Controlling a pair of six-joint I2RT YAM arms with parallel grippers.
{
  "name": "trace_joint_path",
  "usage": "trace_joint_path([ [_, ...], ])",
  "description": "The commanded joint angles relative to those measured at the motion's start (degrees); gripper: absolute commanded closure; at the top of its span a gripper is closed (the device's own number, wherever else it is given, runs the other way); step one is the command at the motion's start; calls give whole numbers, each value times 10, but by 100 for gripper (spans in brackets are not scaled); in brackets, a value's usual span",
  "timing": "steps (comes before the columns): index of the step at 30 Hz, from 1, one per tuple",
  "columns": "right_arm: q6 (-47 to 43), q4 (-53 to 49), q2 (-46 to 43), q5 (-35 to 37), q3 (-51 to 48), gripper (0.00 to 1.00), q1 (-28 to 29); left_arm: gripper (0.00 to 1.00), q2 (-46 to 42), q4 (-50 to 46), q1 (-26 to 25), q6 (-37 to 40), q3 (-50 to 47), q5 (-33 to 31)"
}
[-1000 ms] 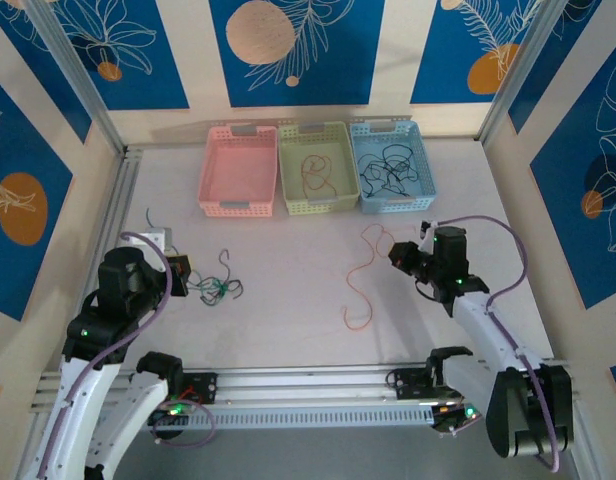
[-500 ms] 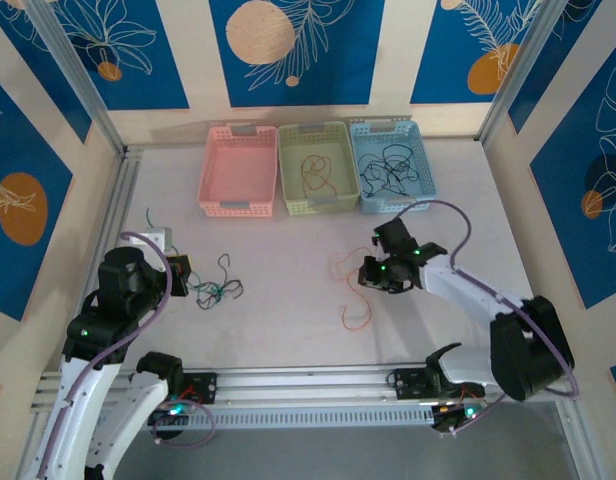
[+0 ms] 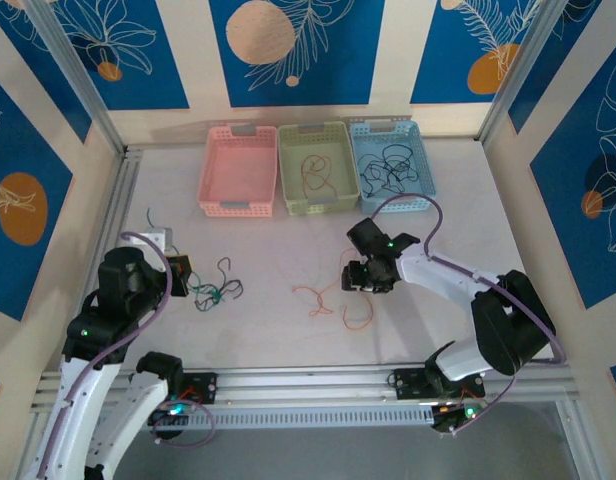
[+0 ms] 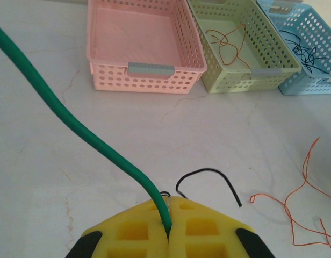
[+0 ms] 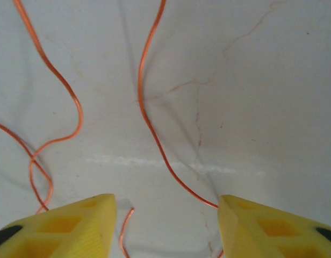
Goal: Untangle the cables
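Sprawling orange cable [image 5: 139, 91] below right gripper [image 5: 165, 207], pink basket [image 3: 238, 207] well apart.

The pink basket [image 4: 112, 78] is perforated moulded plastic with a slight gloss; the green basket [image 4: 230, 80] and blue basket [image 4: 305, 86] beside it look alike. Before it, the table [image 4: 47, 177] is smooth, matt, marble-veined. The green cable [image 4: 103, 145] wears a smooth rubbery sheath.
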Motion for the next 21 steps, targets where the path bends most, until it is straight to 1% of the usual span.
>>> trace_joint_path([
  [1,37,22,13,-24,6,33,-2,100,-2,12,7,6,4,11],
  [4,51,45,39,-57,2,32,-11,100,-2,12,7,6,4,13],
  [7,56,80,70,-104,-1,31,-8,100,-2,13,6,6,3,14],
  [9,57,84,96,-123,9,31,-3,100,-2,13,7,5,4,15],
  [15,71,93,131,-139,34,31,28,100,-3,13,7,6,4,17],
  [19,79,89,163,-133,66,31,55,100,-3,14,7,6,4,18],
  [21,81,71,187,-112,92,32,72,100,-3,14,7,6,4,19],
])
